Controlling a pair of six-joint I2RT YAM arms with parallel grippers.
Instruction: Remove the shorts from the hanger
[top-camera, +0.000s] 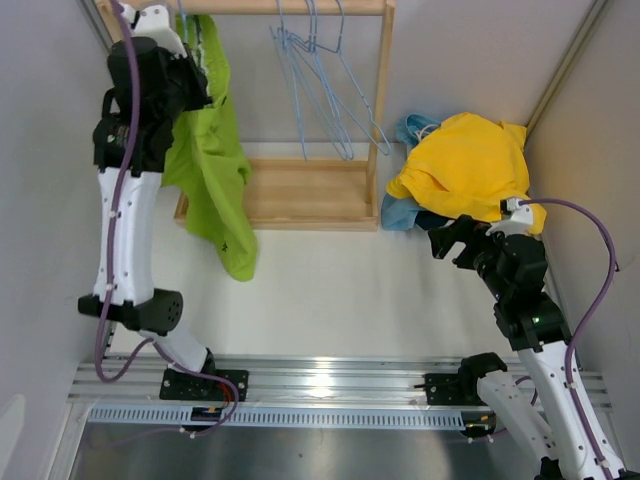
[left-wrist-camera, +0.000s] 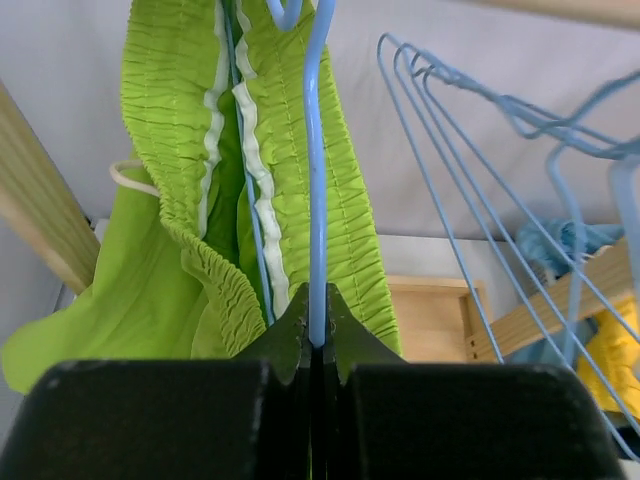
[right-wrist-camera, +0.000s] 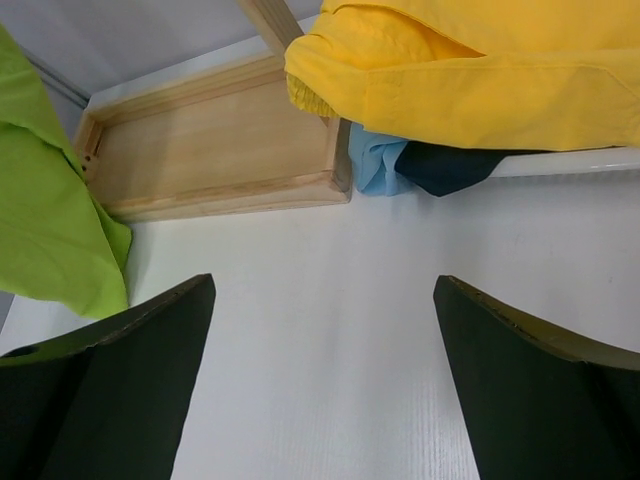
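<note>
Your left pincer (left-wrist-camera: 317, 335) is closed tight on the wire of the blue hanger (left-wrist-camera: 316, 150). The lime green shorts (top-camera: 215, 160) hang from that hanger at the left end of the wooden rack (top-camera: 300, 195). Your right pincer (right-wrist-camera: 322, 290) stands wide open and holds nothing. It is above the table (right-wrist-camera: 330, 230), near the yellow shorts (top-camera: 465, 165), which lie on the light blue ones (right-wrist-camera: 372, 160).

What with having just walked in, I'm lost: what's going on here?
The left gripper is shut on the blue hanger that carries the green shorts, up by the wooden rail. The right gripper hangs open over the table, beside a pile of shorts already off, yellow on top. Empty hangers hang on the rail.
</note>
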